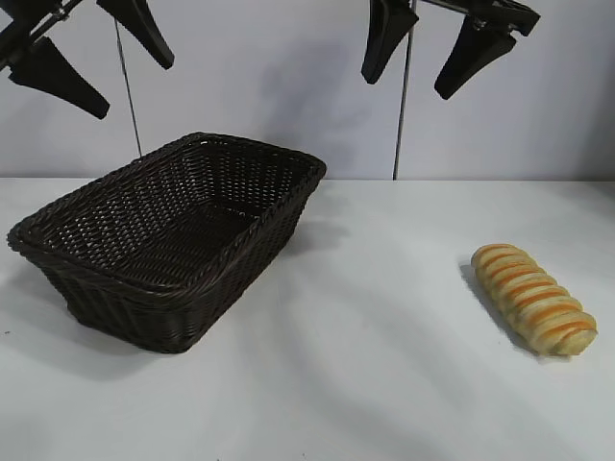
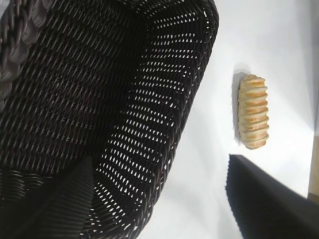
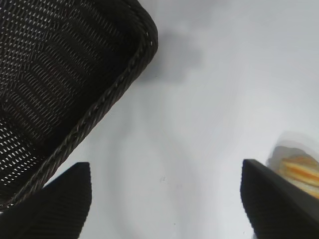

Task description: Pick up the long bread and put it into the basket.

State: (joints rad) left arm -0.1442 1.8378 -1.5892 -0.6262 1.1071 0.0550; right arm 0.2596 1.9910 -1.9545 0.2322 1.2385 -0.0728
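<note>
A plain white tabletop (image 1: 384, 384) meets a pale wall. The long bread (image 1: 534, 299) lies near its right edge, well apart from the basket (image 1: 144, 307) at left. Left gripper (image 1: 88, 53) and right gripper (image 1: 432, 48) hang above, fingers released.

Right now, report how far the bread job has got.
Nothing is done yet. The ridged golden-tan long loaf lies on the white table, well apart from the dark brown woven wicker basket, which holds nothing. Nothing is in hand: the left claw and right claw hang open above the table. The pick, carry and drop are all left.
</note>
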